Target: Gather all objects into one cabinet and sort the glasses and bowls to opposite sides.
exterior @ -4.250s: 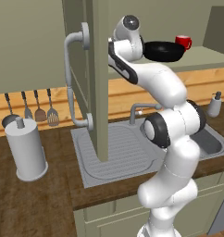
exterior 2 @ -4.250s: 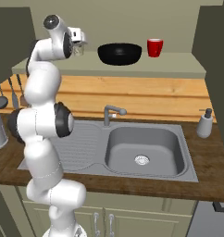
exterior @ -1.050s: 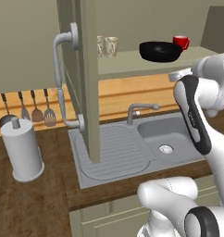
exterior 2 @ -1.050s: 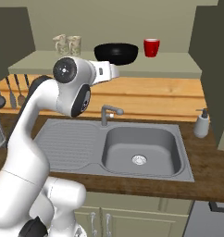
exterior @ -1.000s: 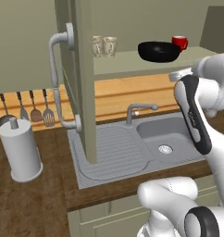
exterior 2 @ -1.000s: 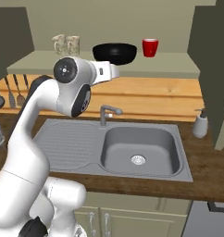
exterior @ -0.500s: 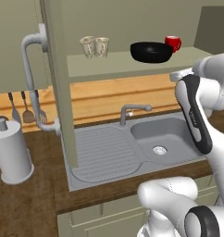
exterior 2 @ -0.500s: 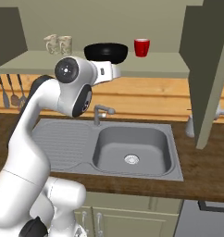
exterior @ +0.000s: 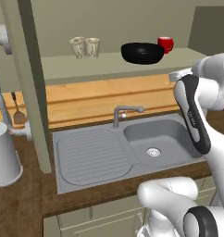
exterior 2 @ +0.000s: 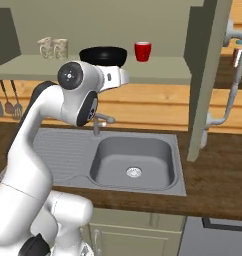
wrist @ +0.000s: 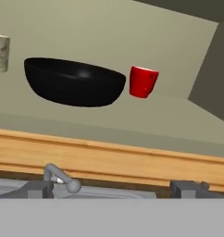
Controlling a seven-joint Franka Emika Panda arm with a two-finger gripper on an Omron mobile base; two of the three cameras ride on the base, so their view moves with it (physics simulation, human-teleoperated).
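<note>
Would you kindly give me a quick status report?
Pincer open, empty, in front of shelf. Cups left, bowl and mug right, same cabinet. Nothing in the way.

Everything sits relative to the bowl (exterior: 142, 52) on my cabinet's shelf (exterior: 109, 65). The mug (exterior: 165, 44) stands just right of the bowl and a little behind it. The two tumblers (exterior: 85, 47) stand side by side well to the bowl's left. Below the bowl, under the shelf, the faucet (exterior: 125, 112) rises behind the sink (exterior: 155, 141). A door (exterior 2: 205, 75) hangs open to the bowl's right.
</note>
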